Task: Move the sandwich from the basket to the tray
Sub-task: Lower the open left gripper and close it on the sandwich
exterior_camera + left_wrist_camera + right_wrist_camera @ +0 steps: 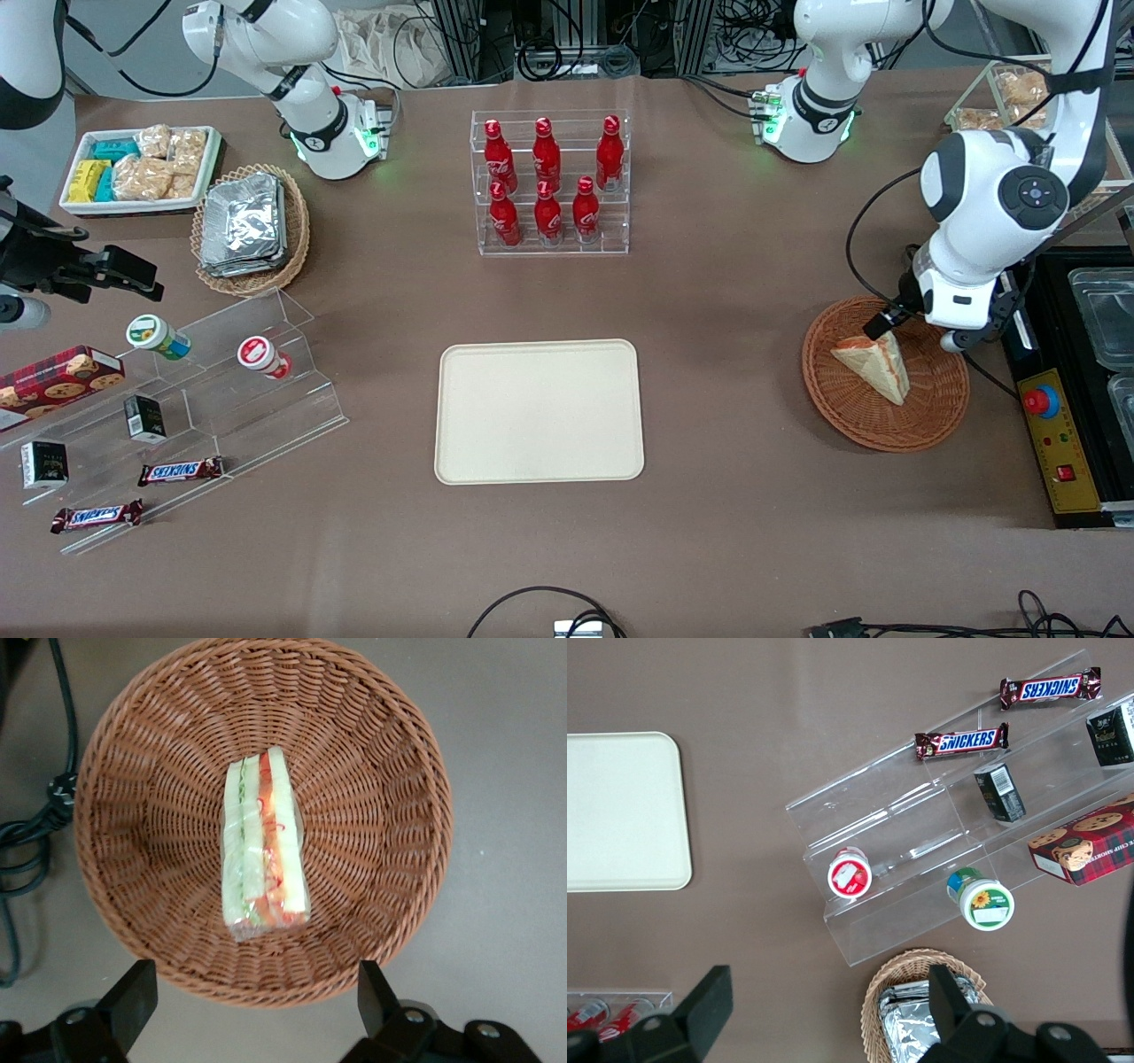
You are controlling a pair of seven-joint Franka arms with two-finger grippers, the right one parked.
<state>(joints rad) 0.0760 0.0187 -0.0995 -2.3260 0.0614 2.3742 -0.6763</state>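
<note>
Hovering my gripper (252, 997) with fingers spread wide above the basket (939, 416) at the front view's right, I see the sandwich (262, 843) lying inside, its long axis crossing the finger gap squarely, the tray (539, 410) empty at center.

The tray (539, 412) was set at the middle of the front frame, slightly below centre. The basket (935, 418) was placed level with it, well apart, toward the working arm's end of the table. The sandwich (877, 363) was laid in the basket, near its middle (264, 846). The gripper (917, 332) was held well above the basket, with its fingers (133, 992) spread wider than the sandwich. A bottle rack (551, 182) was stood in the upper middle of the frame, above the tray. A stepped stand (221, 381) and a foil-pack basket (251, 226) were kept toward the parked arm's end.
</note>
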